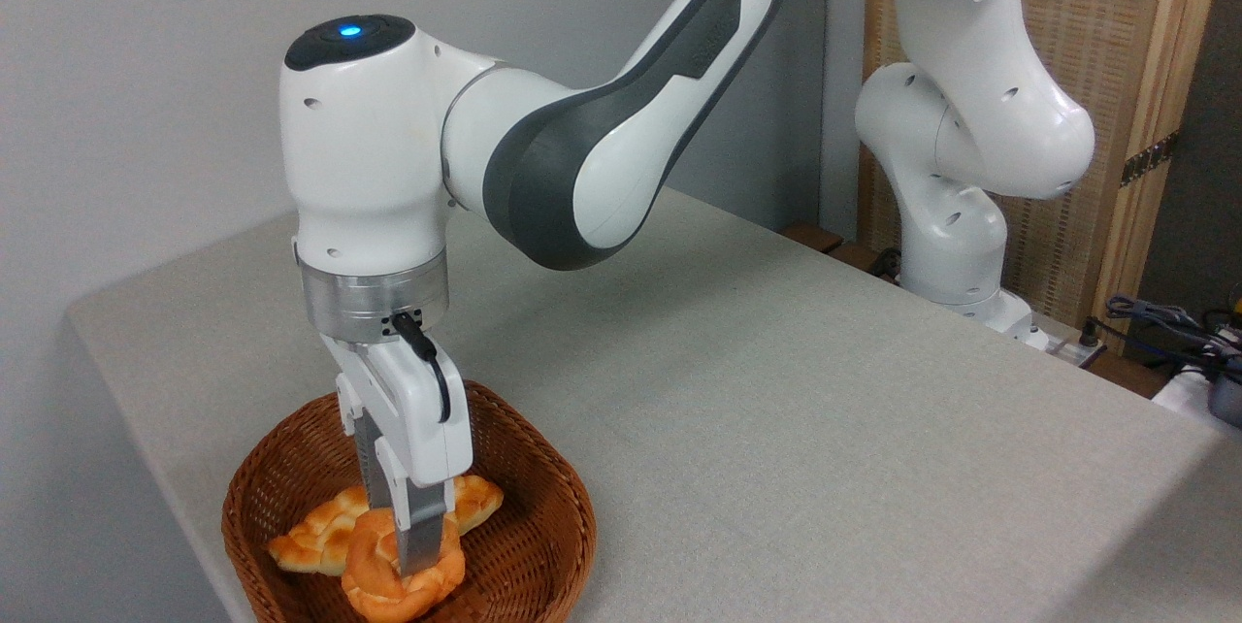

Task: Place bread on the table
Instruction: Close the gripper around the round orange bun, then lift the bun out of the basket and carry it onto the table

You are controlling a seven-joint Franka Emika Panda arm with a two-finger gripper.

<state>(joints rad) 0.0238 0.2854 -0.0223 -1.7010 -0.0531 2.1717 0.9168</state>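
The bread, a glossy orange knot-shaped roll, is at the front of the brown wicker basket. My gripper reaches straight down into the basket and is closing on the roll. One finger is at its near side, and the other is mostly hidden behind it. I cannot tell whether the roll rests on the basket floor or hangs just above it. The table, light grey-beige, stretches out to the right of the basket.
A paler braided loaf lies in the basket behind and beside the roll. The basket sits near the table's front left corner. The arm's base stands at the table's far right edge, with cables beyond it.
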